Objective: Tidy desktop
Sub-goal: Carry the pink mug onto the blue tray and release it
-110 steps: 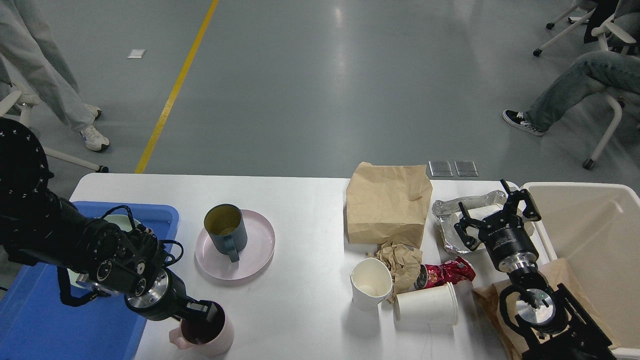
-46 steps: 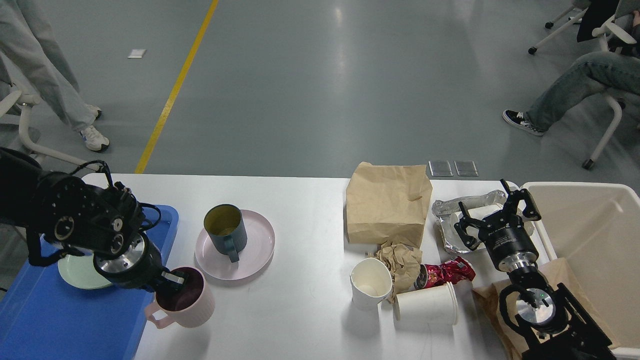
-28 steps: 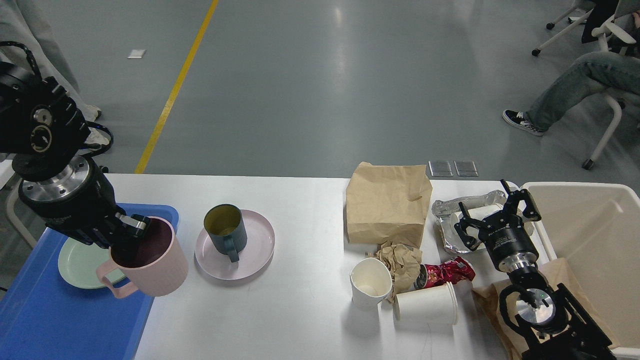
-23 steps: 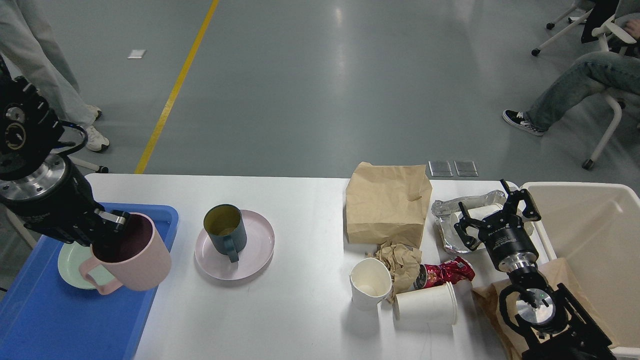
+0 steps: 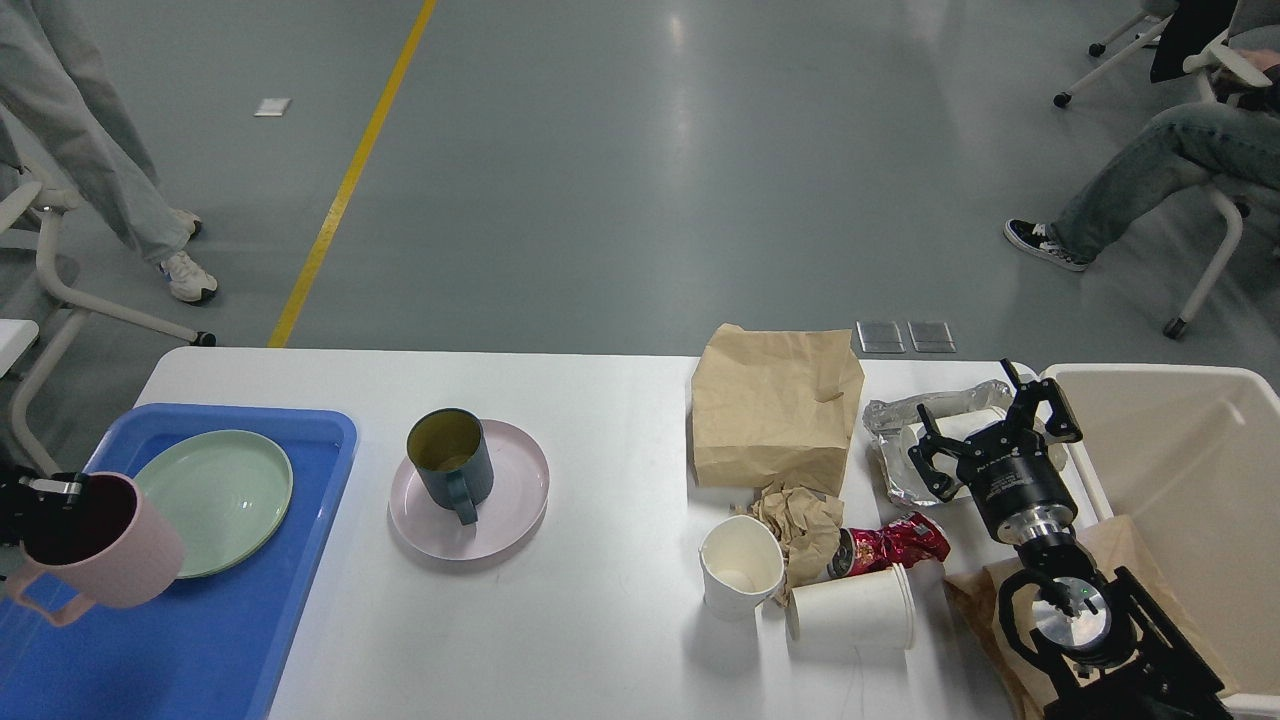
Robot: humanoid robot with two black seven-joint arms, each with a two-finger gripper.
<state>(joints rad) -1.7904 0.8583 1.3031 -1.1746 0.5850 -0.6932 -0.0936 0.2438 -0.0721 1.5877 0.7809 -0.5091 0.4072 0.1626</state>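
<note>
The white desktop (image 5: pixel 610 640) carries dishes on its left half and litter on its right half. At the left edge my left gripper (image 5: pixel 45 497) is mostly out of frame; one finger hooks over the rim of a pink mug (image 5: pixel 95 555), which hangs tilted above the blue tray (image 5: pixel 210 650). A green plate (image 5: pixel 215 500) lies in the tray. A dark teal mug (image 5: pixel 450 462) stands on a pink plate (image 5: pixel 520 505). My right gripper (image 5: pixel 993 428) is open, with nothing in it, above a foil container (image 5: pixel 893 440).
A brown paper bag (image 5: pixel 775 410), crumpled paper (image 5: pixel 800 520), a red wrapper (image 5: pixel 890 545), an upright paper cup (image 5: pixel 742 568) and a toppled one (image 5: pixel 855 605) crowd the right middle. The cream bin (image 5: pixel 1190 470) stands at the right. People and chairs are beyond the table.
My left arm lifted the pink mug from the table's front edge and swung it left over the blue tray, uncovering the green plate. The right arm has not moved.
</note>
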